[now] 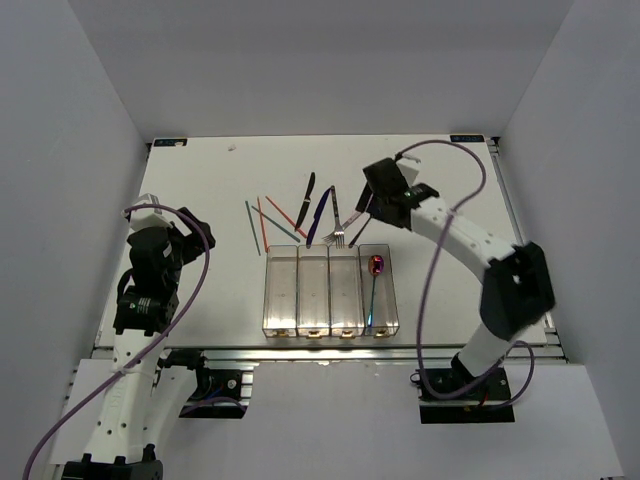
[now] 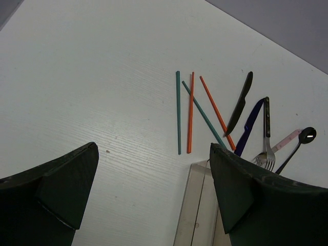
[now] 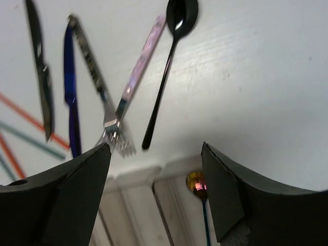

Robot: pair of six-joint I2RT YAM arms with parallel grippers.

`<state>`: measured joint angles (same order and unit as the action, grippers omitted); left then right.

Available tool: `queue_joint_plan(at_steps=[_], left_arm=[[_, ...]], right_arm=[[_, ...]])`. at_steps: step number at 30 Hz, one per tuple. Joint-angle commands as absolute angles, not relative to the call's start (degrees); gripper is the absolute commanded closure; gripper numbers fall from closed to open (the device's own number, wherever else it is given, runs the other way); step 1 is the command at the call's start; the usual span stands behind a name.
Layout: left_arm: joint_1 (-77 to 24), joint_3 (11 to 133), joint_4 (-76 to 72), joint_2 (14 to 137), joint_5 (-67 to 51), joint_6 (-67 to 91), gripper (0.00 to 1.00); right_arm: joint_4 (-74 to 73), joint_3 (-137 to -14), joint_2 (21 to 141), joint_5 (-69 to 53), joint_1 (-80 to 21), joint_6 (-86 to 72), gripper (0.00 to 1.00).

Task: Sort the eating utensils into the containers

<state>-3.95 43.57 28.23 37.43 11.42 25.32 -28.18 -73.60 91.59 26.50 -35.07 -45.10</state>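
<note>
Seen from the left wrist, the left gripper (image 2: 152, 154) covers most of the containers (image 2: 197, 205). Seen from the right wrist, the red-bowled spoon (image 3: 195, 182) is cut off at the bottom edge.

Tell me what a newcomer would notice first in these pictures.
A fan of colourful utensils lies loose on the white table just beyond the row of clear bins. Only the rightmost bin holds a utensil, a red-bowled spoon. The right gripper hangs open above the table by the black spoon.
</note>
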Motion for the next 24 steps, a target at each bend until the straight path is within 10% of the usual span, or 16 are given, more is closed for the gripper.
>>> queue_joint_plan(at_steps=[1, 6, 24], left_arm=[[-4.22, 43.15, 27.60, 37.09, 11.60, 24.79, 0.02], [-4.39, 43.15, 27.86, 37.00, 11.95, 24.87, 0.02], [-5.01, 43.15, 27.60, 36.47, 10.99, 24.61, 0.02]], right_arm=[[-33.65, -85.57, 102.89, 29.88, -31.82, -43.59, 0.24], [-42.10, -100.98, 119.61, 30.94, -30.76, -44.56, 0.28], [-31.81, -95.53, 125.33, 22.24, -26.54, -43.42, 0.55]])
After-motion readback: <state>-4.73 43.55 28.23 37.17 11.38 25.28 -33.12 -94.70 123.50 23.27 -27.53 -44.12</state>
